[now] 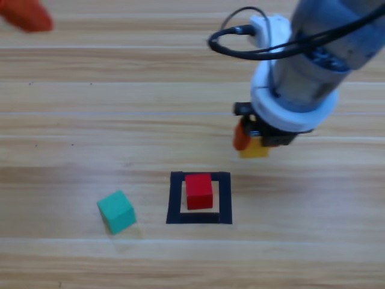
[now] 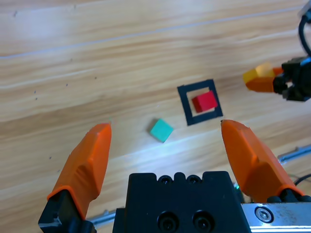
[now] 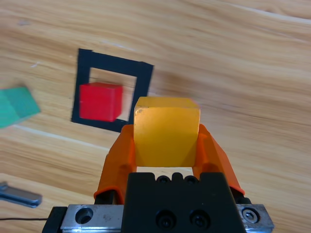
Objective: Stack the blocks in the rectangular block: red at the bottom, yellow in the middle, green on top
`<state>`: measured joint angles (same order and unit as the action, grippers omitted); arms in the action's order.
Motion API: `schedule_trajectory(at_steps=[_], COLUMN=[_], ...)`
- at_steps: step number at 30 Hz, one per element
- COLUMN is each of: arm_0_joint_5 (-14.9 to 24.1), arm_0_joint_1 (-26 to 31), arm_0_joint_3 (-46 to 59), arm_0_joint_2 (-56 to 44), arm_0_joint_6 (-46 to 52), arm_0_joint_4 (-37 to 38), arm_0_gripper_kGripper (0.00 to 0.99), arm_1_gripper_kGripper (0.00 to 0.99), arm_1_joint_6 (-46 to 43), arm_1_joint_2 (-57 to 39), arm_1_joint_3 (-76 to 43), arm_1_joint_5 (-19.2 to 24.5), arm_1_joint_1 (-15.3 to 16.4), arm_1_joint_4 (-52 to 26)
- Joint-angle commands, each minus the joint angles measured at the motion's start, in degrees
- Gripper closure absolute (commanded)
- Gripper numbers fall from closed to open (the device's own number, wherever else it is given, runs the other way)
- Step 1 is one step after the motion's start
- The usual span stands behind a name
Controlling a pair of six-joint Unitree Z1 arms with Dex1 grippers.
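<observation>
Between right claw (image 3: 166, 141) jaws, yellow cube (image 3: 165, 130) clamped, above-right of red cube (image 1: 199, 191) inside tape square (image 1: 199, 218)

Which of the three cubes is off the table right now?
The yellow cube: the right gripper holds it in its jaws, up and to the right of the tape square. The red cube sits inside the square; the green cube lies left of it.
</observation>
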<state>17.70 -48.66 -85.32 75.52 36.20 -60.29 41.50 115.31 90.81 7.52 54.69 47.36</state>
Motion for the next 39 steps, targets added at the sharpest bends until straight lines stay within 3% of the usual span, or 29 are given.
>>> schedule_trajectory(at_steps=[1,3,5,10,39], arm_0_joint_5=[-2.14,-2.31,-5.3,-7.85,-8.99], arm_0_joint_1=[1.03,0.94,1.03,1.2,1.29], arm_0_joint_3=[6.13,10.43,14.3,17.11,21.68], arm_0_joint_2=[-1.87,-2.49,-2.75,-3.01,-2.49], arm_0_joint_6=[-0.87,-1.66,-5.17,-5.17,-4.82], arm_0_joint_4=[0.35,3.6,7.2,9.75,13.71], arm_0_gripper_kGripper=[0.025,0.025,0.025,0.025,0.027], arm_1_gripper_kGripper=[0.915,0.915,0.915,0.915,0.915], arm_1_joint_6=[2.54,3.68,4.21,4.47,6.49], arm_1_joint_2=[8.61,10.55,12.39,16.7,20.22], arm_1_joint_3=[5.6,7.45,9.91,17.21,17.82], arm_1_joint_5=[0.65,0.65,0.56,0.65,2.49], arm_1_joint_1=[5.08,5.26,5.52,6.75,8.42], arm_1_joint_4=[1.77,1.94,3.0,7.39,8.1])
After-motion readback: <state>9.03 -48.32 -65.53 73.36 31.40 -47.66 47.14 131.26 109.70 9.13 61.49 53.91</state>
